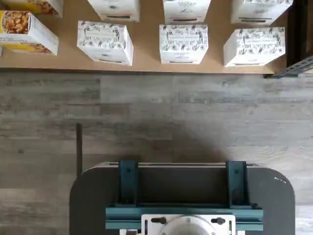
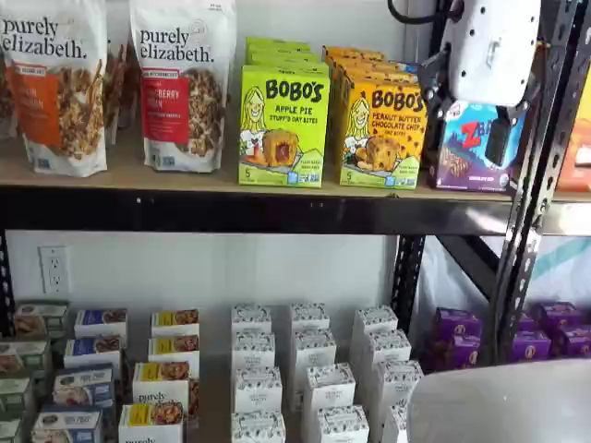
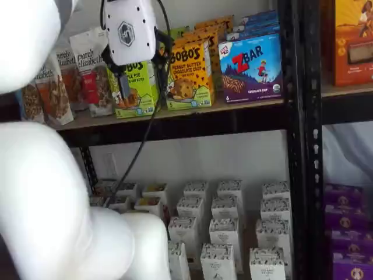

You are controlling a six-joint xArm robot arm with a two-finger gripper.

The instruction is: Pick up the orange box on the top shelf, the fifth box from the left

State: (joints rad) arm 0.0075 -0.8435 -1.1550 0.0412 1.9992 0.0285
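Fingers of the gripper (image 2: 499, 138) show clearly; spread wide, nothing held. Orange box (image 2: 382, 132) stands upright on the top shelf (image 2: 138, 175), between lime-green box (image 2: 282, 125) and ZBar box (image 3: 252, 67). Judged light, stiff, crushable carton: grip the side panels.
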